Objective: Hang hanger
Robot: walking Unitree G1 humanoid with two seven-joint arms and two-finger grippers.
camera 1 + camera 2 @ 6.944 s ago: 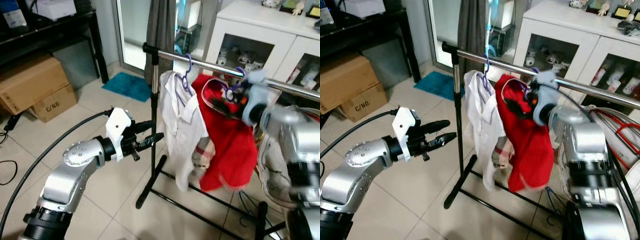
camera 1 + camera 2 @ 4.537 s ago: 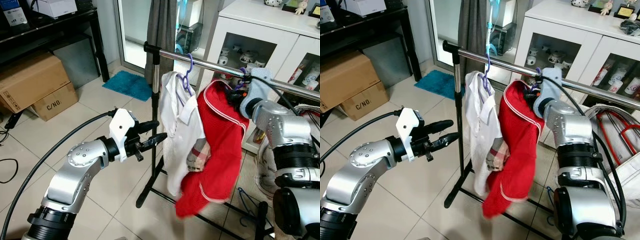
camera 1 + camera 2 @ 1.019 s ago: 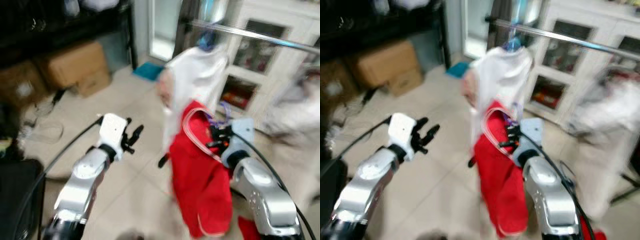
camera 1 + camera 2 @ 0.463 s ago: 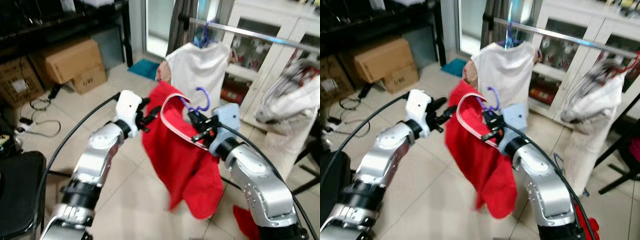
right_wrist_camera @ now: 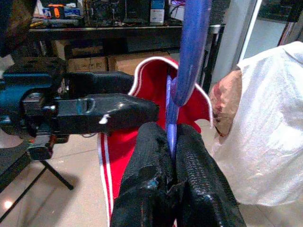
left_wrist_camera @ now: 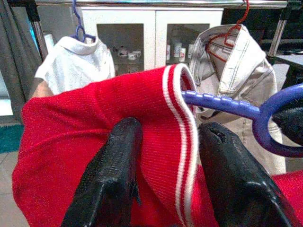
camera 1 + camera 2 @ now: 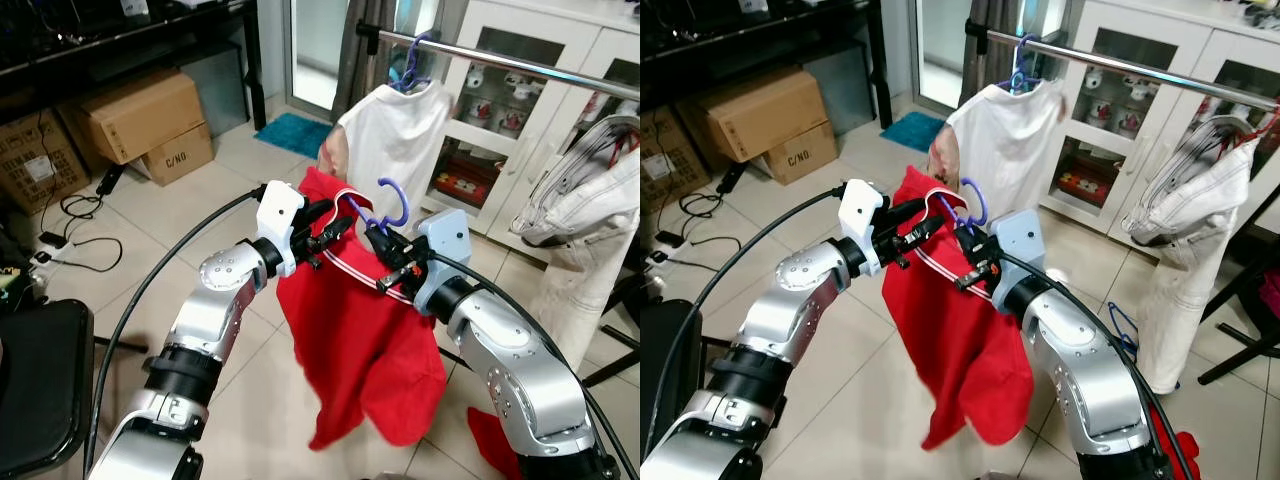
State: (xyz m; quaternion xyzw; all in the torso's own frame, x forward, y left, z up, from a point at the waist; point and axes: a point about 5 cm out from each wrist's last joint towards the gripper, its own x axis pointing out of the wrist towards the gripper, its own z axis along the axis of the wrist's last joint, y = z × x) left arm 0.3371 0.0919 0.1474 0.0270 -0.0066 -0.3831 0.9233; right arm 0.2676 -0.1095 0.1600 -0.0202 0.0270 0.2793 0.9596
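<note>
The left gripper [image 7: 331, 229] straddled the striped collar of a red knit garment [image 7: 355, 345] with narrowly spread fingers. Just right of it, the right gripper [image 7: 384, 262] clamped the neck of the purple plastic hanger [image 7: 390, 208] carrying that garment, below and in front of the metal clothes rail [image 7: 520, 63].

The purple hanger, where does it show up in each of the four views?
Left eye: purple hanger, hook above the red garment, centre.
Right eye, centre, above the red cloth.
Left wrist, beside the striped collar.
Right wrist, upright from the right claw.
Shared landmark: white shirt.
</note>
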